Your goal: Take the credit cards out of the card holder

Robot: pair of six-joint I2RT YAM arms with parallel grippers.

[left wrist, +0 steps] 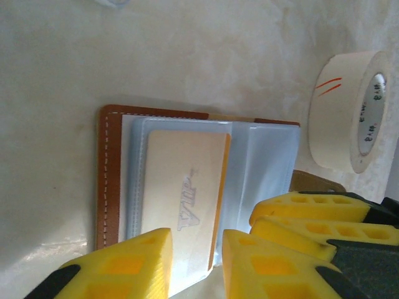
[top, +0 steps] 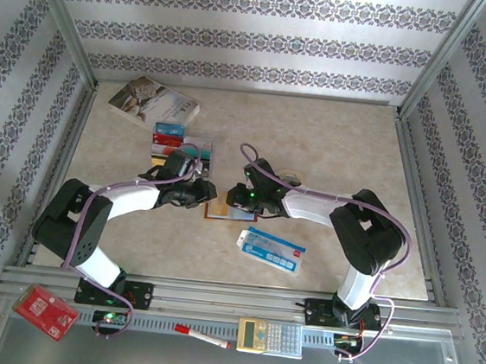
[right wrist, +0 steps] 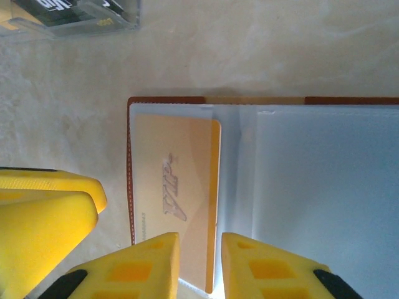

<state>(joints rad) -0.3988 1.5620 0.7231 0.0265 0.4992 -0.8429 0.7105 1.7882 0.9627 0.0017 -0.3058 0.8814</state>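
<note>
The card holder (top: 220, 208) lies open on the table between my two grippers, brown leather (left wrist: 111, 180) with clear sleeves (right wrist: 324, 187). A gold credit card marked VIP (left wrist: 181, 180) (right wrist: 174, 180) sits in one sleeve. My left gripper (left wrist: 196, 240) (top: 197, 193) hovers over the card's near end, jaws a narrow gap apart with the card's orange edge in the gap. My right gripper (right wrist: 200, 240) (top: 240, 197) faces it from the other side in the same way. Neither visibly pinches anything. Several small boxes lie behind the left gripper.
A roll of white tape (left wrist: 349, 112) (top: 288, 181) stands just beyond the holder. A paperback book (top: 153, 101) lies at the back left, a blue-and-white packet (top: 271, 250) in front. A red packet (top: 45, 310), pen (top: 202, 336) and calculator (top: 270, 336) rest on the near rail.
</note>
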